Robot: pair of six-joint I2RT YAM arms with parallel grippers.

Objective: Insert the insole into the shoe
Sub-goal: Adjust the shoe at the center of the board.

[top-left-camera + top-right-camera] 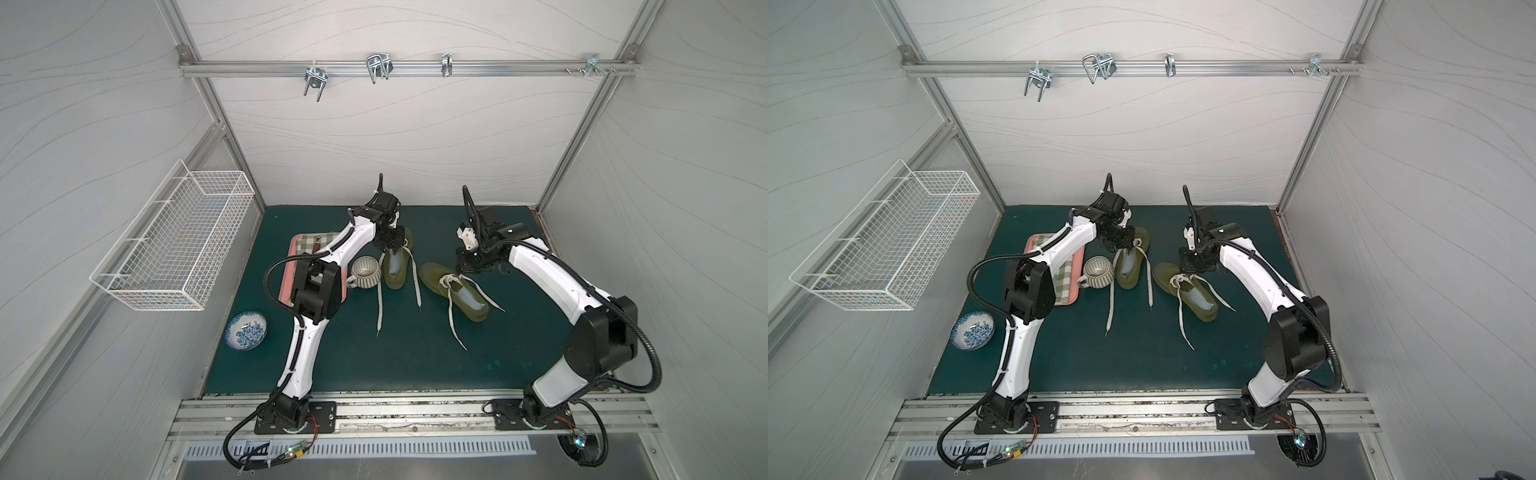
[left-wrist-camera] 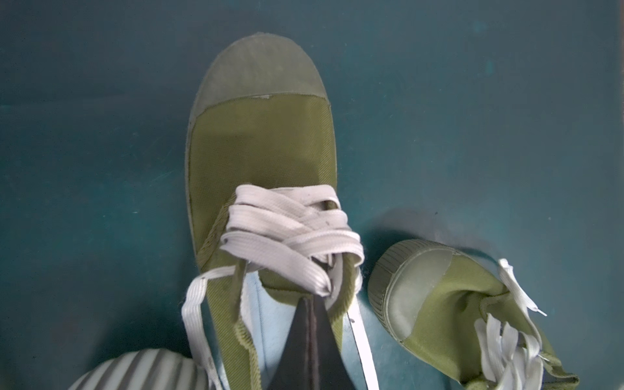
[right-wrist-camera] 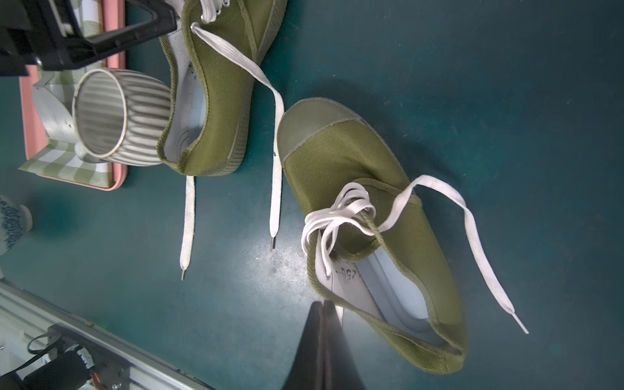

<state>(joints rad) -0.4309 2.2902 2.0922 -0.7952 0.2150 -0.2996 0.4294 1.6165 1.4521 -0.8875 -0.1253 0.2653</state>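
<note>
Two olive-green, white-laced canvas shoes stood upright and close together on the green surface (image 1: 415,357). The first shoe (image 1: 395,282) pointed toward the back wall, with a pale blue insole (image 1: 393,261) lying inside. The second shoe (image 1: 434,276) sat angled, and its own insole (image 1: 468,297) was likewise seated.

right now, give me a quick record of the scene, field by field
left gripper: shut, tips in the opening of the olive sneaker by the ribbed mug
right gripper: shut, by the second olive sneaker, at its collar
insoles: light blue, one lying in each sneaker
laces: loose, trailing on the green mat
also present: pink tray, blue-patterned bowl, wire basket
</note>
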